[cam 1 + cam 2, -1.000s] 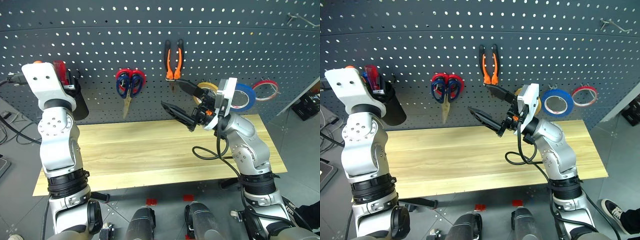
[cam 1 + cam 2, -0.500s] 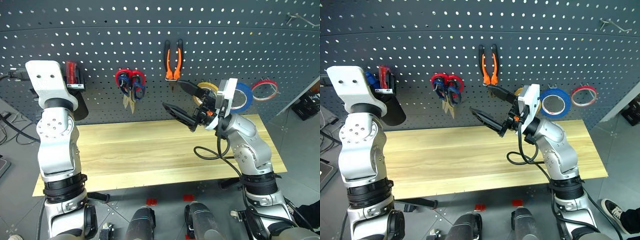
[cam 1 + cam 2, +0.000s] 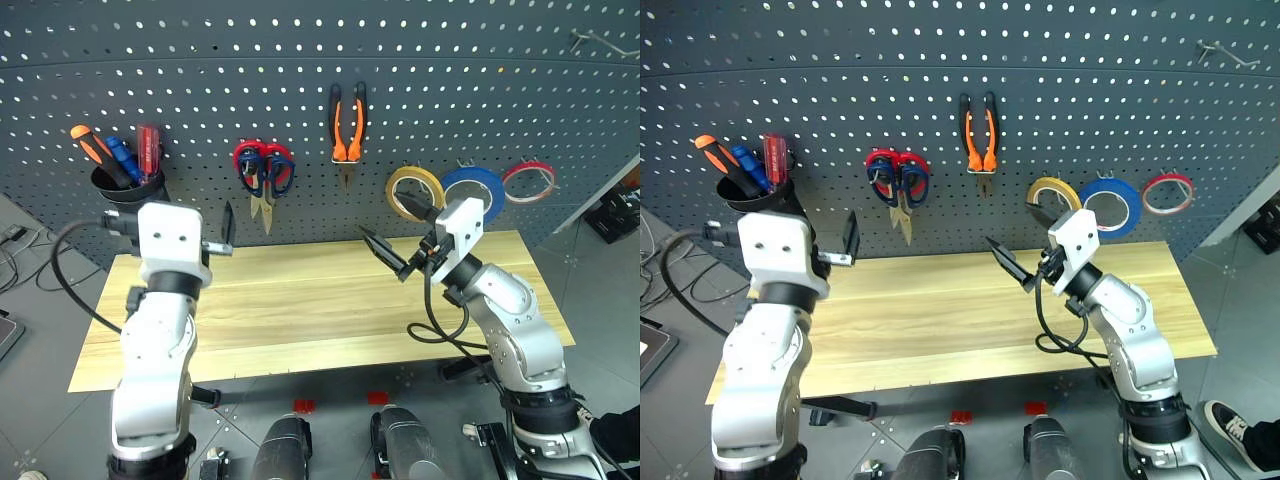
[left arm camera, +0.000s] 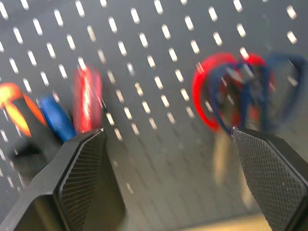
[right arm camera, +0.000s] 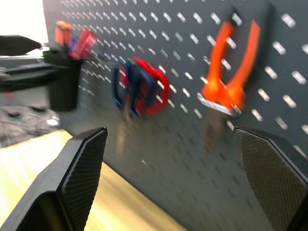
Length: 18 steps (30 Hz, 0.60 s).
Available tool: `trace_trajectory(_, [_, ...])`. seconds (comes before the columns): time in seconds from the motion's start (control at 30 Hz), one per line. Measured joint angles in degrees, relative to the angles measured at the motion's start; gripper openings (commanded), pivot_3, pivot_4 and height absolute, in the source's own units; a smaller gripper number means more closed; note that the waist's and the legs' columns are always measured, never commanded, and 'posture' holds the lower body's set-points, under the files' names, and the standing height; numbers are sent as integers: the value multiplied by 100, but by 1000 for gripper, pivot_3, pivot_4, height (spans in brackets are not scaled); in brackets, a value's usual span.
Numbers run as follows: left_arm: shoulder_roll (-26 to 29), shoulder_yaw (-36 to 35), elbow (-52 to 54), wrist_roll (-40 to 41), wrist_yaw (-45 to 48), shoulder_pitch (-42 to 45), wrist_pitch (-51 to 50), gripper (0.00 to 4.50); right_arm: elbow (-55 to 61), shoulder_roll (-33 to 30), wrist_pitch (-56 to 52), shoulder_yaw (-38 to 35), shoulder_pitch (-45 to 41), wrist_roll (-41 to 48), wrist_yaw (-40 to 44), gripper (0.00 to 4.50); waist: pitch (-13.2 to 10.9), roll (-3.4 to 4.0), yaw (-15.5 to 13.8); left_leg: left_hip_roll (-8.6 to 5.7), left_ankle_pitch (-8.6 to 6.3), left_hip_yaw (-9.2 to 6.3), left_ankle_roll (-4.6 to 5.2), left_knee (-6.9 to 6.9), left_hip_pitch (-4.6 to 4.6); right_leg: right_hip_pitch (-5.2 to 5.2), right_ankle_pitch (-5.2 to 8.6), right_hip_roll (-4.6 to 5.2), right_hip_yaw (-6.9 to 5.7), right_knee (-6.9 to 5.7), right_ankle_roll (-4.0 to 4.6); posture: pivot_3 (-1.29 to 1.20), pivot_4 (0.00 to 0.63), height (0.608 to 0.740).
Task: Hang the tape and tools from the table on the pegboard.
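Blue tape [image 3: 476, 187] already up on its pegboard [image 3: 300, 60] hook, blue scissors [image 3: 277, 180], pliers [image 3: 346, 130] and red screwdriver [image 3: 148, 152] stowed too. Bench [image 3: 300, 300] bare. Left gripper [image 3: 228, 230] and right gripper [image 3: 395, 258]: fingers wide, holding nothing, probably done.

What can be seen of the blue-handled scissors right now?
The blue-handled scissors hang on the pegboard, loops up and pale metal blades pointing down, apparently closed. Their dark blue loops overlap the red-handled scissors that share the spot, so which hook carries them is hidden. They hang left of the orange pliers, above the table. No gripper touches them.
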<state>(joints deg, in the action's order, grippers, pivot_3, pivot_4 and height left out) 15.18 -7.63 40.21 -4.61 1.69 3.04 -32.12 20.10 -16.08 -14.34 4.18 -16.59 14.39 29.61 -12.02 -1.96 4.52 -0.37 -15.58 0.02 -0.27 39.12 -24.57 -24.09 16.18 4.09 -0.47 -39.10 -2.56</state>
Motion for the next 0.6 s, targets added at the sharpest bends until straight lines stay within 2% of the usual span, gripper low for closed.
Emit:
trace_trajectory(0.13, [-371,56,-46,0,-101,-527,20,4473,24,-8,52,8,399,-452,-394,4500,46,8,-26,-2,-4,6,6,-3,10,8,0,-1,2,3,0,-129,181,740])
trace_trajectory(0.23, [-568,-21,-608,80,-105,-733,71,4473,-263,-12,-2,7,585,-880,-800,4500,56,7,-62,-3,-11,9,19,-3,15,10,0,-2,2,3,0,-134,177,740])
trace_trajectory(0.4, [-673,-320,-1580,531,51,-624,92,4473,-936,115,-401,-1,603,-1372,-1439,4500,83,7,-131,-2,-5,11,10,-2,18,12,0,-4,0,4,0,-130,168,740])
trace_trajectory(0.6, [-648,-331,-2089,839,315,-258,135,4473,-1486,561,-959,-224,518,-1436,-2104,4500,136,18,-146,-4,-3,14,5,-4,19,14,0,-4,1,5,0,-125,158,740])
